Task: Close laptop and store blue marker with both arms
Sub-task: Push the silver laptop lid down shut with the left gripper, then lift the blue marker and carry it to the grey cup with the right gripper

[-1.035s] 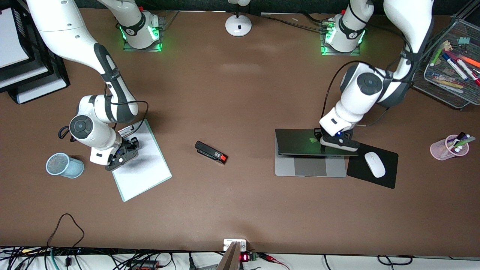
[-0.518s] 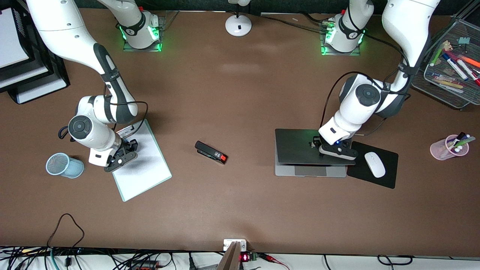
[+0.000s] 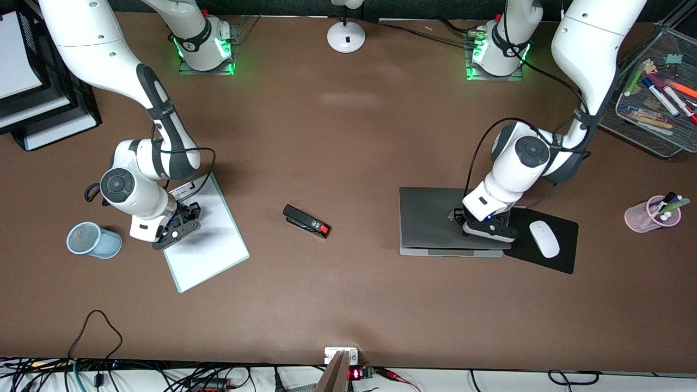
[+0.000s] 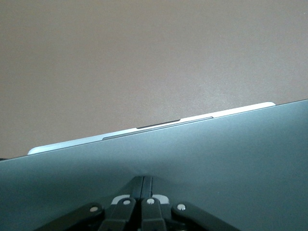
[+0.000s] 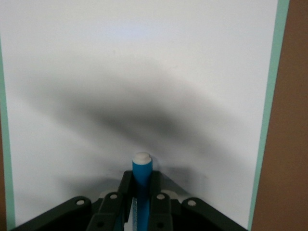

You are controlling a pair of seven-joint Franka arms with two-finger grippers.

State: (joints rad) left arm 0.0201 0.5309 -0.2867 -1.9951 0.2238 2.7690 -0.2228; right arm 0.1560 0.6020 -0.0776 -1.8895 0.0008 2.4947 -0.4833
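The silver-grey laptop lies toward the left arm's end of the table. Its lid is down almost flat, and a thin strip of the base shows at the edge nearer the front camera. My left gripper is shut and empty, its fingertips pressed on the lid beside the mouse pad. My right gripper is shut on the blue marker, white end pointing out, just over a white pad. The marker is hidden in the front view.
A blue mesh cup stands beside the white pad. A black stapler lies mid-table. A white mouse sits on a black mouse pad. A pink cup of markers, a wire tray and a lamp base stand farther off.
My left gripper has pushed the laptop lid down from half open to almost flat, moving nearer the front camera. The right gripper has hardly moved.
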